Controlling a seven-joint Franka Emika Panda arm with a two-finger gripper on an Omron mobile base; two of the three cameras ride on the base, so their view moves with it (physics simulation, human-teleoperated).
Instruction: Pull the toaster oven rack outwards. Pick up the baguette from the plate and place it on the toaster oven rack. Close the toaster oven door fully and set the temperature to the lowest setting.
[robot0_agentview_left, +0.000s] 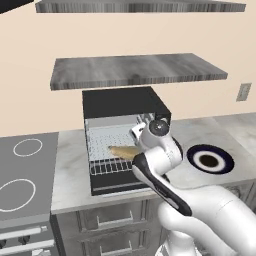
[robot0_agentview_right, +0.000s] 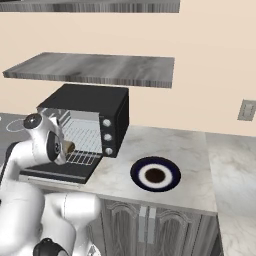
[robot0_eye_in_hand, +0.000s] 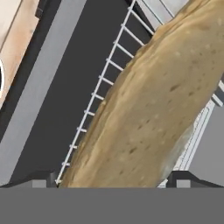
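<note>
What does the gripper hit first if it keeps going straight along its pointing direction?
The toaster oven rack. It lies directly ahead, beyond the baguette held between the gripper fingertips. How much gap remains is hard to judge; it looks very close.

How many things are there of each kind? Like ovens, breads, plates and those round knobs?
Toaster oven: 1
Baguette: 1
Plate: 1
Knobs: 3
Rack: 1
Total: 7
</note>
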